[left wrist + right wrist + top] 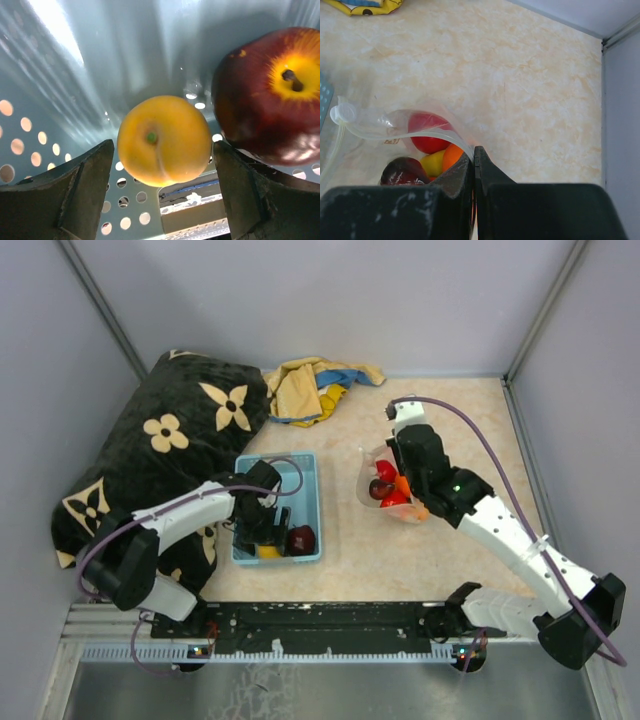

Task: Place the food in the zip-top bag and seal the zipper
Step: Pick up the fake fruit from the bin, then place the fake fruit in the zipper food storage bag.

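Two pieces of food lie in the light-blue basket (305, 475): a yellow-orange fruit (165, 140) and a dark maroon apple (270, 95) to its right. My left gripper (164, 146) reaches down into the basket and stands open, one finger on each side of the yellow-orange fruit with small gaps showing. The clear zip-top bag (370, 120) rests on the table right of the basket. Inside it are a red fruit (430, 144), an orange one (451, 156), a yellow one (434, 162) and a maroon one (402, 172). My right gripper (474, 152) is shut on the bag's whitish zipper (420, 134), holding the mouth open.
A black cushion with cream flower shapes (170, 440) fills the left side, touching the basket. A crumpled yellow and blue cloth (315, 385) lies at the back. Grey walls close the table on three sides. The mounting rail (320, 625) runs along the near edge.
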Controlling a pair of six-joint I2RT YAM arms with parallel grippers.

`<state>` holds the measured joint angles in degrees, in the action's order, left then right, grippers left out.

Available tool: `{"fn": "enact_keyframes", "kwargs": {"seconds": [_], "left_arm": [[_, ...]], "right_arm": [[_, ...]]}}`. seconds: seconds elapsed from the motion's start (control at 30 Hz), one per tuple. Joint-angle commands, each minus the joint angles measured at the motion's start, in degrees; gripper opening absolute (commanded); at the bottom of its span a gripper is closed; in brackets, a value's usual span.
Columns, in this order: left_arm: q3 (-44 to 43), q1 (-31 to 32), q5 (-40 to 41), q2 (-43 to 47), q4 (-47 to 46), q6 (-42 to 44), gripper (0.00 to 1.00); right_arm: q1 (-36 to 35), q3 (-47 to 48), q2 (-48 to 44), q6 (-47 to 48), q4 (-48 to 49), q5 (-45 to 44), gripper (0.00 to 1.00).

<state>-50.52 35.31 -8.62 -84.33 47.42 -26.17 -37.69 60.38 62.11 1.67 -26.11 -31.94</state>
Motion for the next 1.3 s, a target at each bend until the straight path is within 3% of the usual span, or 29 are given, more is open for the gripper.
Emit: {"fn": "enact_keyframes", "kwargs": {"seconds": [0.0, 0.37, 0.6, 0.9, 1.03, 1.27], "left_arm": [[0.9, -0.5, 0.5, -1.2, -4.3, -1.3, 0.86], [1.5, -0.9, 3.6, 0.1, -3.4, -1.3, 0.69], [-1.6, -0.9, 8.0, 5.9, -0.2, -1.7, 0.58], [-7.7, -0.8, 15.4, 13.0, -1.5, 0.8, 0.54], [-9.9, -0.5, 14.3, 15.6, -6.0, 3.1, 0.54], [-8.5, 1.0, 9.8, 20.6, -21.5, 5.8, 0.54]], "right_arm": [[0.6, 0.3, -1.0, 1.5, 3.7, -0.7, 0.02], [0.7, 0.0, -0.9, 1.0, 4.0, 0.2, 0.02], [0.7, 0.2, -0.3, 0.6, 4.2, 0.6, 0.01], [0.7, 1.5, 0.2, -1.1, 4.0, 2.5, 0.01], [0.6, 2.7, 0.5, -2.2, 3.4, 3.8, 0.01], [0.7, 3.7, 1.0, -3.3, 1.9, 6.0, 0.01]]}}
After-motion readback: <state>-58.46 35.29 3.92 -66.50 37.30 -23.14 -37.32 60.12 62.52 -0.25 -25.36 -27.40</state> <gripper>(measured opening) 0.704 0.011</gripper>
